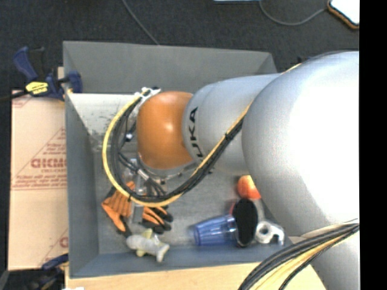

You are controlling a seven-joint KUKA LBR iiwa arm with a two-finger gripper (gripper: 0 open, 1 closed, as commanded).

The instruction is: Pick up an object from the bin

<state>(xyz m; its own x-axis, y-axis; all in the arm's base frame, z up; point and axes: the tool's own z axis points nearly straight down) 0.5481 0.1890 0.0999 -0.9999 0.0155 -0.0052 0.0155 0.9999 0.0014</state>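
Over the near-left corner of the grey metal bin (81, 162), the gripper (143, 199) hangs just above a pair of orange-and-black work gloves (158, 217). These are likely the candidates for the pick. The orange wrist cover (160, 128) and looping cables (109, 153) mask its tip, so whether it is wide or narrow cannot be told.

You see a thick, glossy silver-white arm (290, 138) with black lettering (193, 125) reading "UKA" near its wrist. A rounded orange cover (158, 128) caps its end, and yellow and black cables (107, 151) loop around it.
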